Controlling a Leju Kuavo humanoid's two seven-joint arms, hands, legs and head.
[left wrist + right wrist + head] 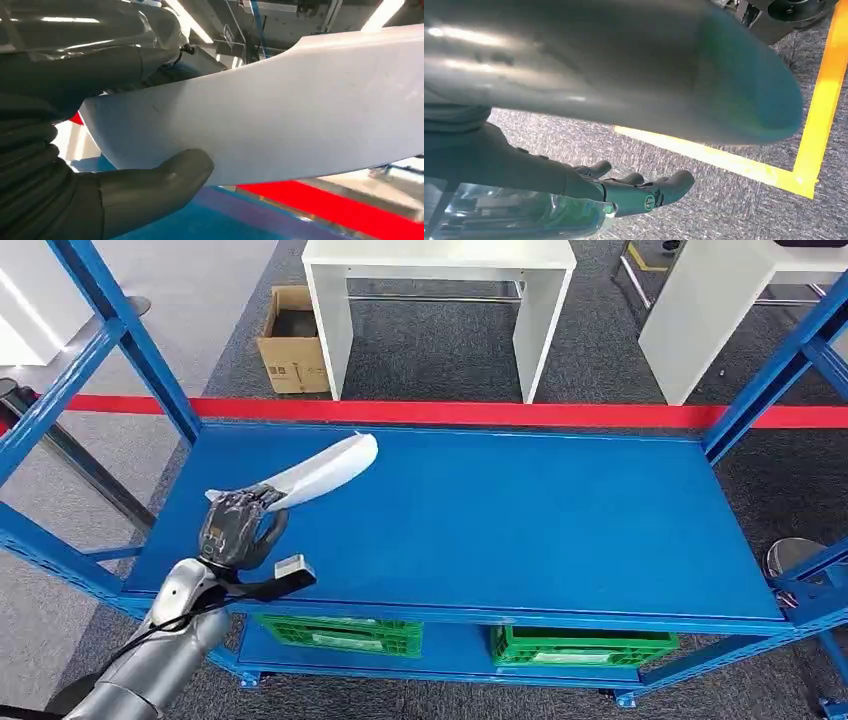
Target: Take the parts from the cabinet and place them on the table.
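At the lower left of the head view my silver left arm rises to my dark left hand (238,528), whose fingers are clenched around the near end of a long, curved white plastic part (325,472). The part slants up and to the right from my grasp, its rounded tip raised above the left portion of the flat blue metal shelf (520,520) of the blue steel rack. In the left wrist view my thick grey thumb (155,187) presses against the part's smooth white underside (280,120), with the shelf's blue surface beneath. On the rack's lower level, toward the bottom centre of the head view, sit two green slatted plastic crates (345,633), side by side. Beyond the shelf a red strip (450,412) crosses the frame, and above it stand a brown cardboard box (290,340) at upper left and a white table (440,300) at upper centre. My right hand (634,192) hangs over grey carpet marked with yellow tape (819,115), fingers loosely curled, grasping nothing.
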